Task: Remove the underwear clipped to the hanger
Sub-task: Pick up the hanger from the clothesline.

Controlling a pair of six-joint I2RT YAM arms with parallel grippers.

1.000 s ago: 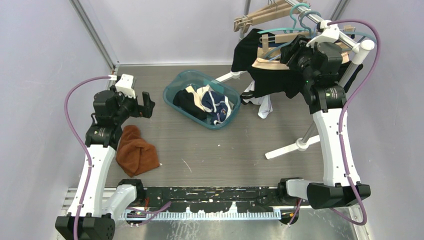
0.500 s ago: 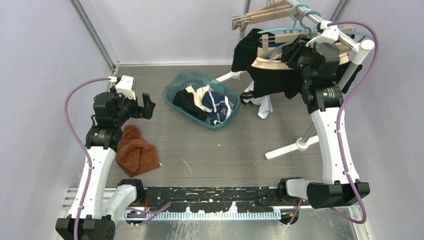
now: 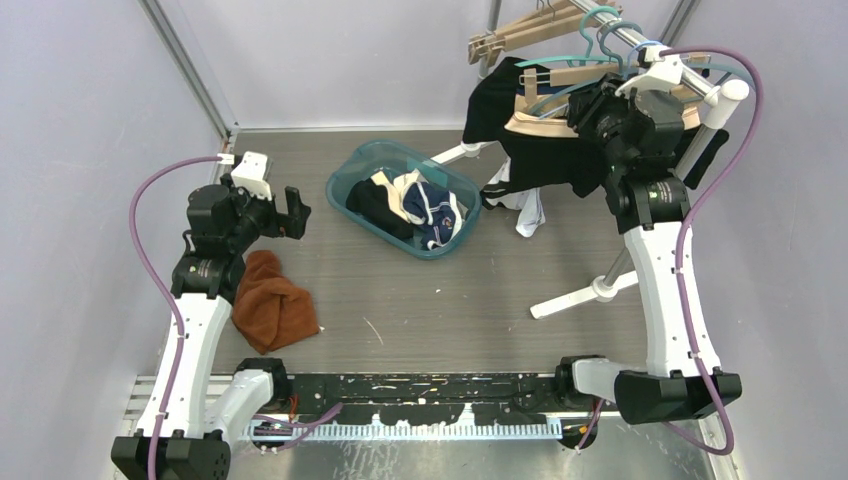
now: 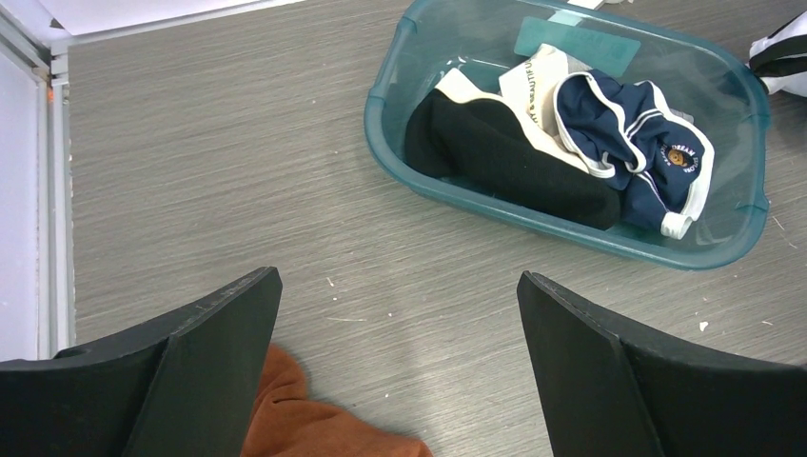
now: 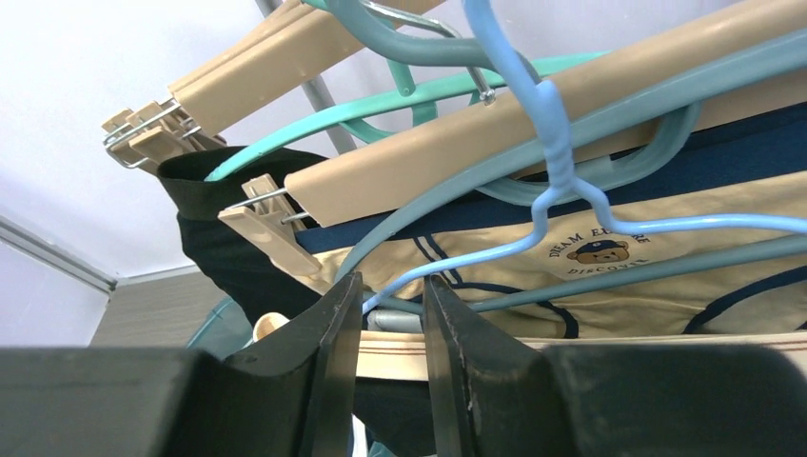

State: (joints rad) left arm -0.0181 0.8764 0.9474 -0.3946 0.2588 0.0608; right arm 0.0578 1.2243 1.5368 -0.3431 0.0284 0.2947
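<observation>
A cream underwear with navy trim and a bear print [image 5: 609, 257] hangs from a wooden clip hanger [image 5: 457, 162] among several wooden, teal and blue hangers on the rack; in the top view it shows as a cream edge [image 3: 540, 125] above black garments [image 3: 545, 160]. My right gripper [image 5: 392, 286] is up at the rack [image 3: 592, 100]. Its jaws stand a narrow gap apart, with the left corner of a light blue hanger [image 5: 552, 181] between them. My left gripper [image 4: 400, 276] is wide open and empty, high over the table at the left [image 3: 295, 205].
A teal basket [image 3: 345, 175] with black, cream and navy clothes stands mid-table and shows in the left wrist view [image 4: 381, 114]. A brown cloth [image 3: 272, 305] lies beside the left arm. The rack's white legs [image 3: 580, 295] cross the right side. A white garment [image 3: 530, 215] hangs low.
My right gripper has closed partway at the rack. The left arm has not moved.
</observation>
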